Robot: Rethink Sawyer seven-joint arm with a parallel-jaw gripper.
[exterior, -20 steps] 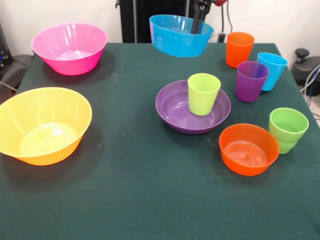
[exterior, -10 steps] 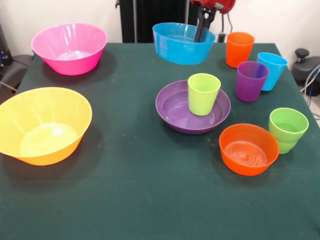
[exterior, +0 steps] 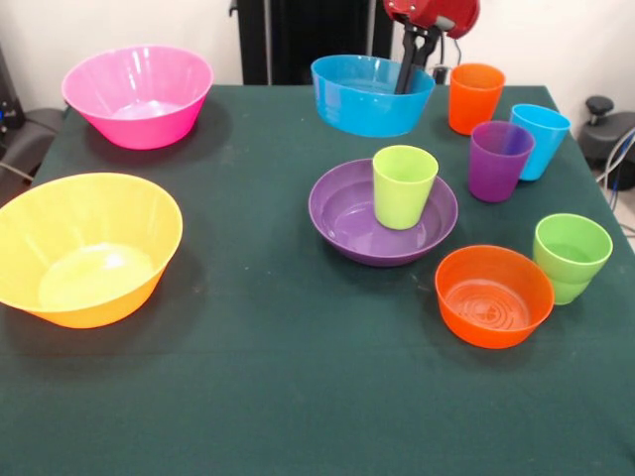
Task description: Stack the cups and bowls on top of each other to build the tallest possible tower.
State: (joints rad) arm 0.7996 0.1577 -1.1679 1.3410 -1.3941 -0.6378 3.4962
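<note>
The pincer (exterior: 410, 71) is clamped on the blue bowl's (exterior: 369, 96) rim near the bench's far edge; the bowl must next travel over the lime-yellow cup (exterior: 403, 185) in the purple bowl (exterior: 347, 216).

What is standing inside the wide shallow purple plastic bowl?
Inside the wide shallow purple plastic bowl one lime-yellow plastic cup stands upright, opening upward, toward one side. The bowl's floor under the cup is covered; the rest looks bare.
</note>
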